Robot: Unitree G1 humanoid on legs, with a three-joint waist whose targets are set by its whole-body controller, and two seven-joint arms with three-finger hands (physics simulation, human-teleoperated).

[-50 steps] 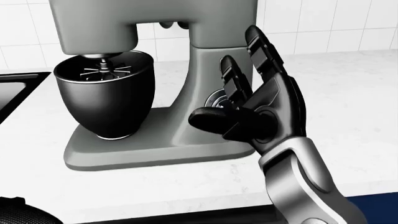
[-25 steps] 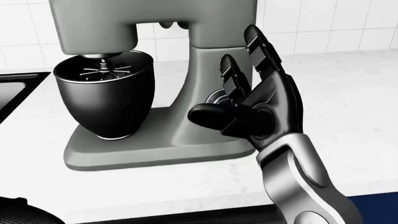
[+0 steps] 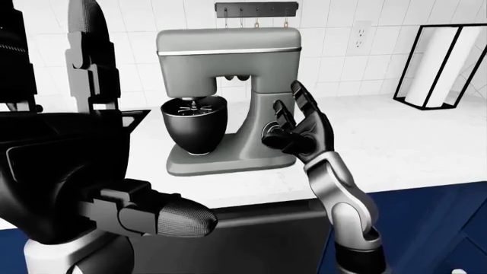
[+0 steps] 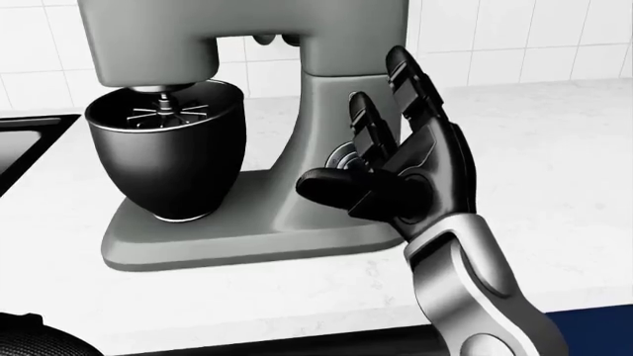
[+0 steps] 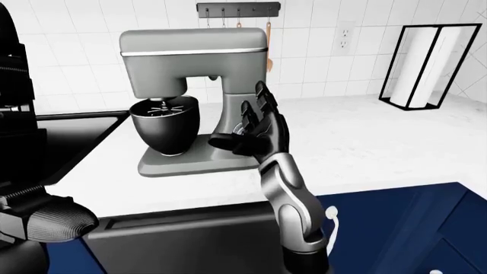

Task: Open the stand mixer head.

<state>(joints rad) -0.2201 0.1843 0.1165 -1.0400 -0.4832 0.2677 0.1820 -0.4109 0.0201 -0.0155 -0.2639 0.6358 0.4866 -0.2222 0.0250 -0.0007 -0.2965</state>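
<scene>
Since the earlier frame the right robot hand has barely moved in the head view, and its thumb still covers part of the round dial on the column of the stand mixer; the mixer itself has not moved. The right robot hand is open, with two fingers stretched upward toward 12 o'clock and the thumb pointing toward 9 o'clock, and it grips nothing; whether it touches the column I cannot tell. The stand mixer sits on the white counter, at the middle of the left-eye view, and its head is down, level over the black bowl, with the whisk inside the bowl. The bowl is at 9 o'clock from the right robot hand. In the left-eye view the left robot hand is at about 8 o'clock from the mixer, well apart from it, and its fingers are not clear enough to tell their state. A paper towel holder stands on the counter at 2 o'clock from the mixer, near the tiled wall, and a hook rail hangs on the wall at 12 o'clock above the mixer.
</scene>
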